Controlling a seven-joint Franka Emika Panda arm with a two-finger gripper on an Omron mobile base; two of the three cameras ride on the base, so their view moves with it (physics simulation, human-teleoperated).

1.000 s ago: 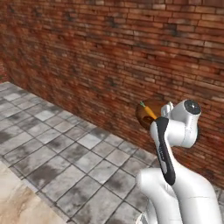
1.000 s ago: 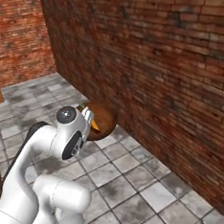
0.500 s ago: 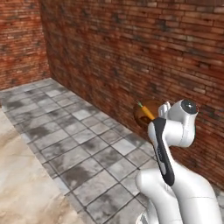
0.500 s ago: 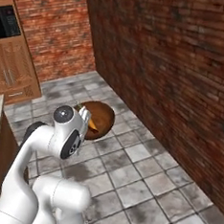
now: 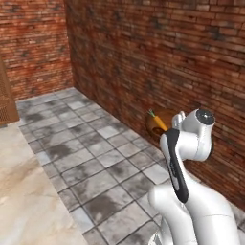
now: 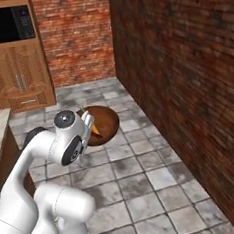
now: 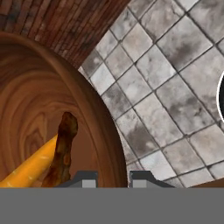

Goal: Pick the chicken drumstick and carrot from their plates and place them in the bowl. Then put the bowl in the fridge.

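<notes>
In my hand view the bowl (image 7: 39, 100) filled the left side, with the carrot (image 7: 30, 168) and the dark drumstick (image 7: 61, 153) lying inside it. My end effector (image 7: 113, 177) was clamped narrow on the bowl's rim, one fingertip inside and one outside. To the right lay the tiled floor (image 7: 166, 87), with the brick wall (image 7: 52, 22) above.

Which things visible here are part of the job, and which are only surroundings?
Part of the job:
- bowl, held at its rim by the shut gripper
- carrot inside the bowl
- chicken drumstick inside the bowl, across the carrot

Only surroundings:
- brick wall
- tiled floor
- wooden cabinet
</notes>
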